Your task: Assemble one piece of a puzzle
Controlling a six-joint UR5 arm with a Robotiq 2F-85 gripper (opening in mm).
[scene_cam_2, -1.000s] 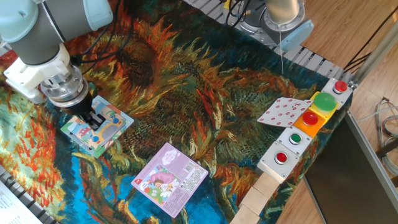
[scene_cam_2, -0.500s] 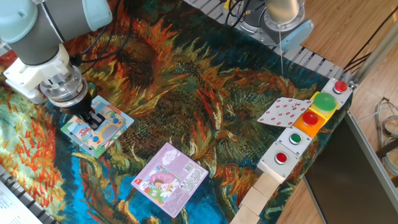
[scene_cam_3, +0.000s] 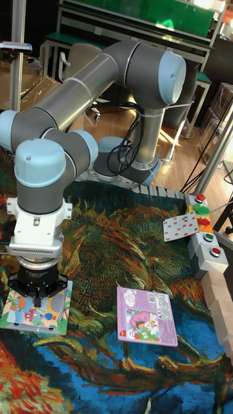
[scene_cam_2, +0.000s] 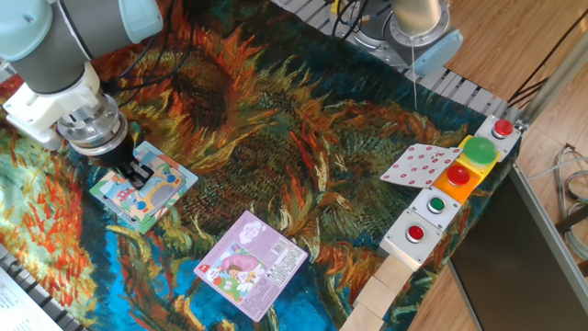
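Judging by the gripper (scene_cam_2: 141, 175) poised over the puzzle (scene_cam_2: 163, 187), placement seems nearly done; its fingers are close together, but its hold cannot be told.

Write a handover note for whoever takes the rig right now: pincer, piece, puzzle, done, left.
Pincer: low over the puzzle, fingers close together; cannot tell whether it holds anything.
Puzzle: flat on the cloth at the table's left, beside the purple-pink card.
Piece: not separately visible; possibly under the pincer or already seated.
Done: pincer brought to the board.
Left: confirm the piece sits flush, then lift clear.
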